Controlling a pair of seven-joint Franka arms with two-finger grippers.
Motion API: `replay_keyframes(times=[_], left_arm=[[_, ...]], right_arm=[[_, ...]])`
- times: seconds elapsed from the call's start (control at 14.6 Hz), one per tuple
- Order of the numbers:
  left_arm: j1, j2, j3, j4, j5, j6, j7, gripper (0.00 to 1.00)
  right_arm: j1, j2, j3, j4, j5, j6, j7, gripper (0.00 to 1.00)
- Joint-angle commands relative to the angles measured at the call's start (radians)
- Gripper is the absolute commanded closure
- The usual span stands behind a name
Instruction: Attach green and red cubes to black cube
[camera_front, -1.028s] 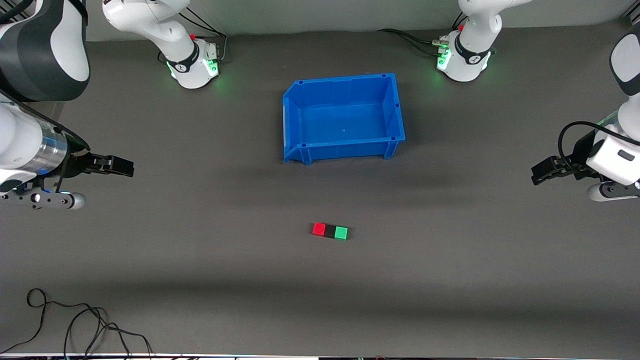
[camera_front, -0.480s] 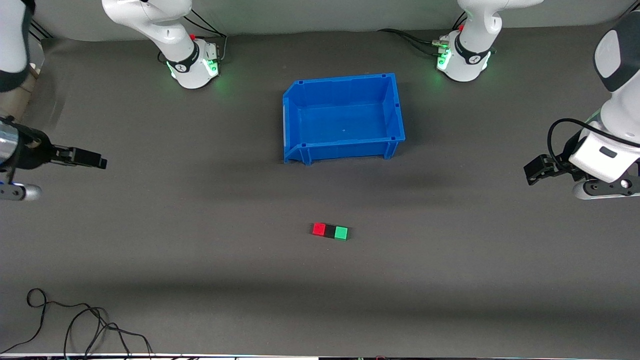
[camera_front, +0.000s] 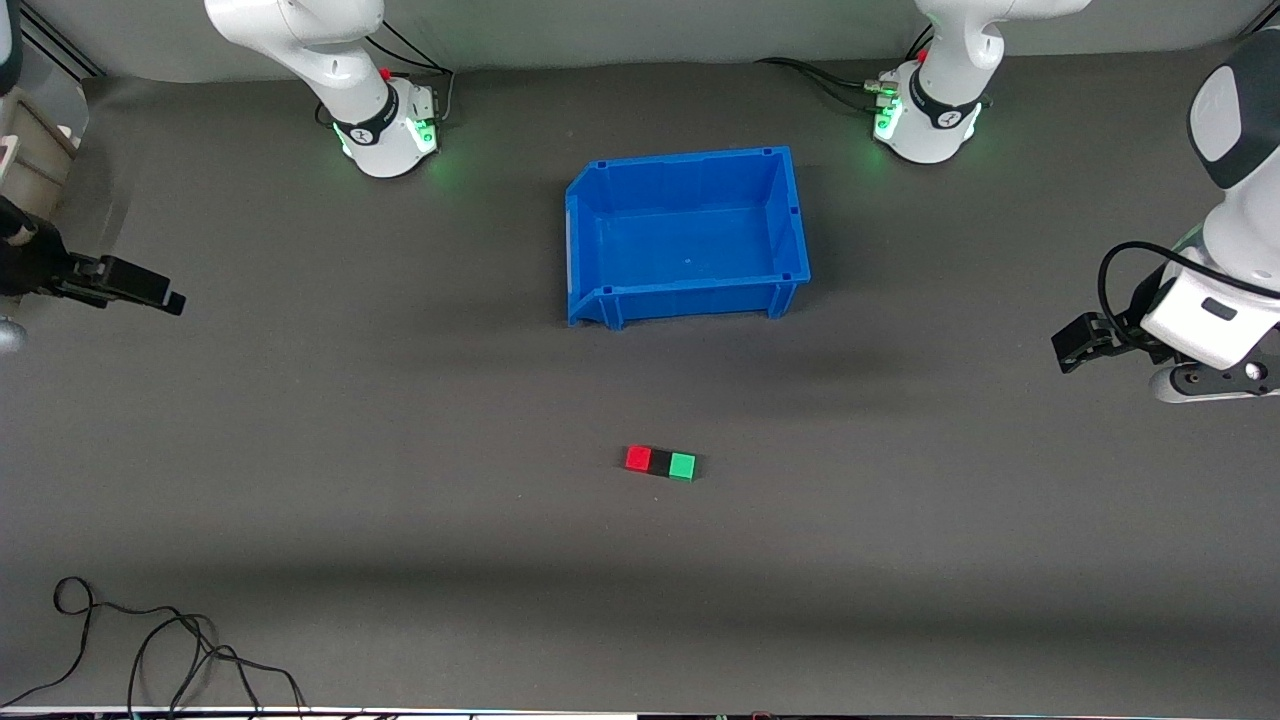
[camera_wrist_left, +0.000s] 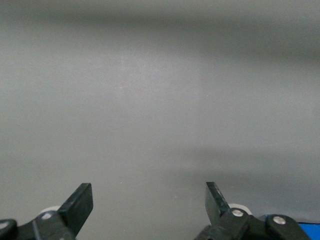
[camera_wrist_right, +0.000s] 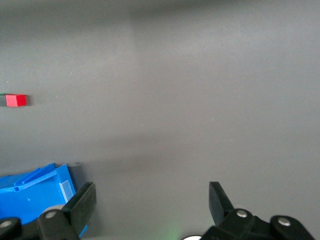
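The red cube (camera_front: 638, 458), black cube (camera_front: 660, 462) and green cube (camera_front: 682, 466) lie touching in one short row on the grey mat, black in the middle. The row is nearer to the front camera than the blue bin (camera_front: 690, 300). My right gripper (camera_front: 170, 297) hangs open and empty over the mat at the right arm's end of the table, well away from the cubes. Its wrist view shows the red cube (camera_wrist_right: 16, 100) at a distance to the left, not between the open fingers (camera_wrist_right: 85, 200). My left gripper (camera_front: 1063, 354) is open and empty over the left arm's end. The left wrist view shows its gripper (camera_wrist_left: 149, 196) over bare mat only.
The blue bin (camera_wrist_right: 30, 192) stands empty between the arm bases (camera_front: 385, 130) (camera_front: 925, 120) and the cubes. A loose black cable (camera_front: 150, 640) lies on the mat near the front camera at the right arm's end.
The right arm has drawn back toward its end of the table, its gripper sliding out toward the view's edge. The left gripper has barely shifted. The cubes have not moved.
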Motion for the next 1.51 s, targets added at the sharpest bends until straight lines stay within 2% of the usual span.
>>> replay_keyframes(times=[0.0, 0.27, 0.55, 0.69, 0.89, 1.23, 1.44], left_arm=[[-0.025, 0.022, 0.024, 0.039, 0.005, -0.006, 0.000, 0.00], [-0.002, 0.043, 0.024, 0.044, 0.003, 0.013, 0.003, 0.00], [-0.003, 0.042, 0.021, 0.057, 0.003, 0.014, 0.011, 0.00], [0.004, 0.045, 0.021, 0.061, -0.005, 0.011, 0.005, 0.00], [0.031, 0.040, 0.021, 0.067, -0.094, -0.053, 0.019, 0.00], [0.018, 0.029, 0.016, 0.077, -0.094, -0.096, 0.017, 0.00], [0.011, 0.012, 0.013, 0.155, -0.094, -0.203, 0.017, 0.00]], right_arm=[[-0.016, -0.052, 0.024, -0.059, -0.020, 0.035, -0.011, 0.00], [-0.016, -0.046, 0.027, -0.053, -0.026, 0.031, -0.010, 0.00], [-0.018, -0.044, 0.093, -0.051, -0.140, 0.022, -0.011, 0.00], [-0.018, -0.044, 0.101, -0.053, -0.140, 0.022, -0.011, 0.00], [-0.018, -0.044, 0.101, -0.051, -0.137, 0.022, -0.011, 0.00], [-0.018, -0.044, 0.101, -0.051, -0.131, 0.022, -0.011, 0.00], [-0.018, -0.044, 0.101, -0.051, -0.128, 0.022, -0.011, 0.00]])
